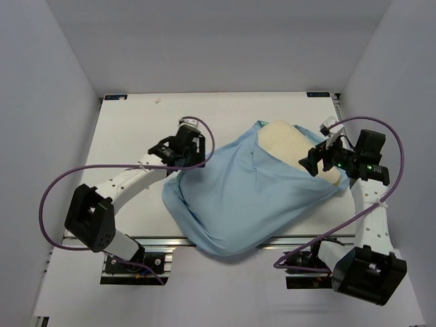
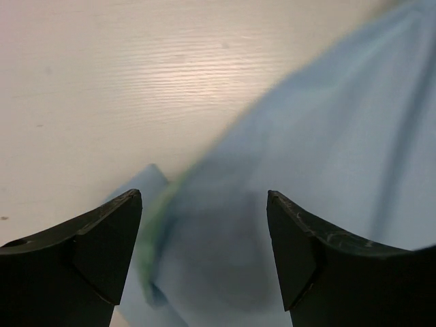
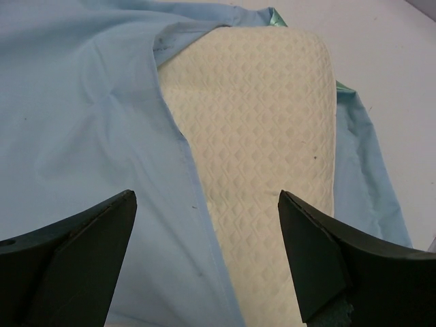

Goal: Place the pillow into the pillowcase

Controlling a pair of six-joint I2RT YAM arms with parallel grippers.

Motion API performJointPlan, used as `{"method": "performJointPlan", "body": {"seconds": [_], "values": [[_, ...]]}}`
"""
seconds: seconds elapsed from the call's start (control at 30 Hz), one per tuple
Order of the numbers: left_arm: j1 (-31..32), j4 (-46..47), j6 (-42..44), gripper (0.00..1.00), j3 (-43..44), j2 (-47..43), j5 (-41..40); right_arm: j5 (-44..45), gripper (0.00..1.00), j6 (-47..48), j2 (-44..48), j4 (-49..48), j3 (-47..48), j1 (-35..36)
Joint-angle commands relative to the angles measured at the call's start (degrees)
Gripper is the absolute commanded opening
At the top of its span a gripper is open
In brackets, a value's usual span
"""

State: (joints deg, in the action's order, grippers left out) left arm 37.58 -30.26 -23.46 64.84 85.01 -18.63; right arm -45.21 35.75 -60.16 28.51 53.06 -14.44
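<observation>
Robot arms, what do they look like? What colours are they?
The left arm and the right arm are white tubes joined by chunky black blocks. A purple cable loops along each one. The left pincer and the right pincer are black, each with two wedge-shaped fingers.

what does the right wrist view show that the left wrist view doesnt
Only the right wrist: the pillow, its cream quilted face left bare where the pillowcase does not cover it.
Only the left wrist: a loose corner of the pillowcase lying on a wide stretch of table, somewhat blurred, with no pillow in sight.
Both: light blue pillowcase cloth with a sliver of green edge, some table, and an open gripper, the right gripper and the left gripper, fingers apart.
</observation>
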Motion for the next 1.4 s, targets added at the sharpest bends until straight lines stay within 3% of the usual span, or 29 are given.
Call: {"method": "performJointPlan", "body": {"seconds": [0.0, 0.33, 0.53, 0.67, 0.7, 0.8, 0.87, 0.97, 1.0, 1.07, 1.1, 1.17, 1.2, 1.3, 1.37], "values": [[-7.67, -1.04, 1.66, 0.84, -1.72, -1.69, 4.01, -1.81, 0.89, 0.9, 2.76, 0.93, -0.23, 0.11], [-13.68, 5.64, 4.21, 0.82, -7.44, 3.49, 28.1, -3.74, 0.89, 2.4, 5.32, 3.22, -2.61, 0.11], [-13.94, 6.71, 5.0, 0.8, -9.2, 2.96, 28.76, -3.92, 0.89, 2.75, 5.41, 3.66, -2.96, 0.02], [-16.04, 6.27, 5.09, 0.54, -10.87, 5.42, 26.02, -4.62, 0.89, 2.22, 5.49, 3.74, -3.13, 0.02], [-16.57, 6.35, 4.92, 0.43, -11.05, 5.86, 26.1, -4.71, 0.9, 2.22, 5.58, 3.83, -3.14, 0.02], [-18.59, 8.1, 4.39, 0.27, -12.28, 4.56, 28.56, -4.8, 0.89, 2.22, 5.84, 4.01, -3.4, 0.02], [-20.87, 8.81, 4.04, 0.21, -12.28, 2.62, 30.22, -4.8, 0.89, 2.48, 6.11, 4.18, -3.92, -0.06], [-27.61, 12.23, 1.77, 0.14, -11.93, 1.65, 41.62, -5.24, 0.89, 2.57, 6.11, 4.18, -4.28, 0.02], [-29.83, 17.03, 0.28, 0.12, -12.36, 1.82, 52.01, -5.67, 0.89, 2.49, 5.93, 4.27, -4.45, 0.02], [-35.26, 25.82, -8.75, 0.08, -13.59, 2.87, 63.93, -6.03, 0.89, 2.14, 5.85, 4.27, -4.45, 0.02], [-36.6, 40.4, -20.28, 0.06, -15.69, 3.49, 73.47, -6.46, 0.89, 2.05, 5.84, 4.27, -4.45, 0.02], [-37.49, 56.81, -33.25, 0.0, -16.76, 5.41, 79.17, -6.64, 0.9, 1.87, 5.93, 4.27, -4.54, 0.02], [-39.93, 69.77, -44.71, 0.0, -15.81, 8.39, 80.84, -6.82, 0.9, 1.78, 6.02, 4.27, -4.8, 0.02], [-41.71, 79.27, -53.94, 0.0, -12.82, 14.45, 82.18, -7.08, 0.89, 1.78, 6.28, 4.18, -5.16, 0.02], [-43.02, 78.26, -56.86, 0.0, -9.92, 17.36, 81.83, -7.08, 0.9, 1.78, 6.28, 4.18, -5.59, 0.02]]}}
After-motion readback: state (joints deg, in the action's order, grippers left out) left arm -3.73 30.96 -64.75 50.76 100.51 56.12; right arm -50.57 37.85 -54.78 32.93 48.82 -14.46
